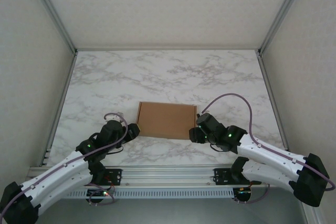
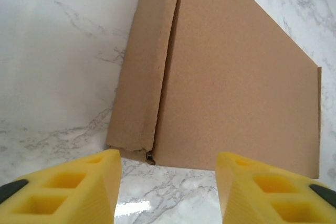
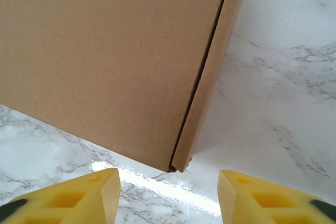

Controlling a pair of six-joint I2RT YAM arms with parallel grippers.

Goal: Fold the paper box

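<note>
Paper box [image 1: 167,120], plain brown cardboard, lies flat near the middle of the white marbled surface [image 1: 157,72], between your two arms. From above it reads as a compact closed rectangle, with no flaps standing up or spread out.

Your left end effector [image 1: 131,131] sits just beside the box's near left corner, and your right end effector [image 1: 195,134] sits just beside its near right corner. In the left wrist view the yellow fingers [image 2: 79,187] stand apart with nothing between them. The box corner lies just beyond them on the surface, untouched. The right wrist view shows the same: fingers [image 3: 262,192] apart and empty, with the box corner a little ahead. Both end effectors are open and hold nothing.

Along the box's left side a long seam runs where the lid meets a tucked side panel. The seam's edge looks slightly ragged, with a narrow dark gap at the near end. On the right side the lid edge sits neatly against the side wall.

Judging from this, the folding looks done or very nearly so: the box is shut and keeps its shape unaided. What may be left is pressing the left seam down, if it is not fully seated, and then drawing both arms clear.
</note>
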